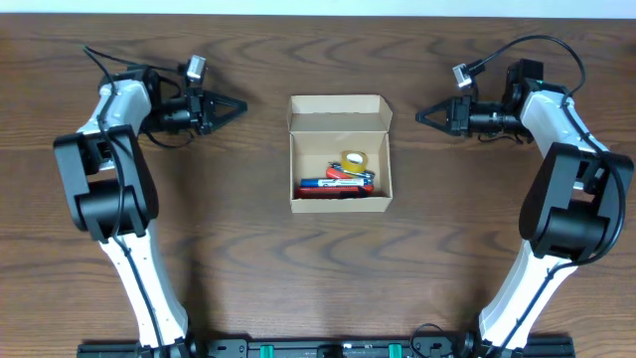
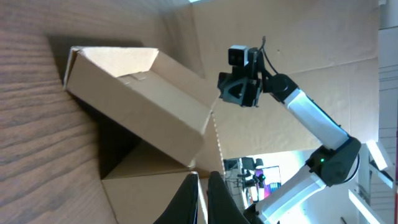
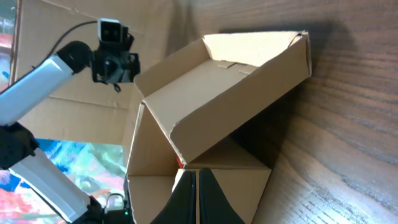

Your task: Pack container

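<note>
The tan cardboard container [image 1: 340,155] sits at the table's middle with its lid flap [image 1: 338,112] standing open at the far side. Inside lie red and blue markers [image 1: 333,186] and a roll of yellowish tape [image 1: 354,160]. My left gripper [image 1: 241,106] is shut and empty, left of the box, pointing at it. My right gripper [image 1: 420,116] is shut and empty, right of the box, pointing at it. The box fills the left wrist view [image 2: 140,106] above the shut fingers [image 2: 203,186], and the right wrist view [image 3: 224,106] above the shut fingers [image 3: 194,186].
The brown wooden table [image 1: 477,249] surrounds the box. A cardboard backdrop [image 2: 298,37] stands beyond the table. The arm bases stand at the front edge, left and right.
</note>
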Tool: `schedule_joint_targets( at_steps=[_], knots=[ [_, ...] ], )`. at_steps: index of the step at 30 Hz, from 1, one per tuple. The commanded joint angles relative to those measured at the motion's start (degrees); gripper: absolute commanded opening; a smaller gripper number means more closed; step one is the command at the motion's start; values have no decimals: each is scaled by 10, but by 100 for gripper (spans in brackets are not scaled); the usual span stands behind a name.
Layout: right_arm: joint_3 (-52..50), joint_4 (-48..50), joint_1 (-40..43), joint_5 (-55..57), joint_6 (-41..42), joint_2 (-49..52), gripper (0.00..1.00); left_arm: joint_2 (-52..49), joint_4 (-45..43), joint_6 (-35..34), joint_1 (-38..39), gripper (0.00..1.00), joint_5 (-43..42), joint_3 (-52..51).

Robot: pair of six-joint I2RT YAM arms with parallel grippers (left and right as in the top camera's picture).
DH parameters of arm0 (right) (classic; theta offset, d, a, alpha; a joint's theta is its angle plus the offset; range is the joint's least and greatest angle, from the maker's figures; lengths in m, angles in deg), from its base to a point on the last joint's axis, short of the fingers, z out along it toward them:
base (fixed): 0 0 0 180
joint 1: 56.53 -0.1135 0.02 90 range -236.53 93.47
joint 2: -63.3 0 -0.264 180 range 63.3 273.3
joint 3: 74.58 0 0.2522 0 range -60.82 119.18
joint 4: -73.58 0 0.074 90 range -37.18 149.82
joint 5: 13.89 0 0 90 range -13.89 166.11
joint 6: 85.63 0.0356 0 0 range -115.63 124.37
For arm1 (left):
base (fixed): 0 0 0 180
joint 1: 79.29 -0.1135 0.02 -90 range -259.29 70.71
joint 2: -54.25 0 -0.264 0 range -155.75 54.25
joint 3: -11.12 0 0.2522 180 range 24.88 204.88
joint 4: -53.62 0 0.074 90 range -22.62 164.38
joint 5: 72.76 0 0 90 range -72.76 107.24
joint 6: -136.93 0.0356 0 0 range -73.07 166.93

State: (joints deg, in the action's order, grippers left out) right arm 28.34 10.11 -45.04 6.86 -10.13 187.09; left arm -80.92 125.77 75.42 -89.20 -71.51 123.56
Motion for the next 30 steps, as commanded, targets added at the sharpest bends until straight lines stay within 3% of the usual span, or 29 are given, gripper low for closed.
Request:
schedule_joint_targets(
  at_steps=[1,10,16,24,30],
  knots=[
    [-1,9,-2,-34,7,21,1,-12,-7,0,3,6,-18,-1],
    [-1,55,-3,-108,63,97,1,-57,-23,-40,18,6,-18,0],
    [-1,60,-4,-114,76,132,1,-80,-99,-139,32,6,-18,0],
    [-1,110,-18,-114,133,137,1,-81,-289,-340,51,6,-17,0],
    [-1,165,-38,-113,184,137,1,-81,-324,-377,59,6,-2,-1]
  ],
)
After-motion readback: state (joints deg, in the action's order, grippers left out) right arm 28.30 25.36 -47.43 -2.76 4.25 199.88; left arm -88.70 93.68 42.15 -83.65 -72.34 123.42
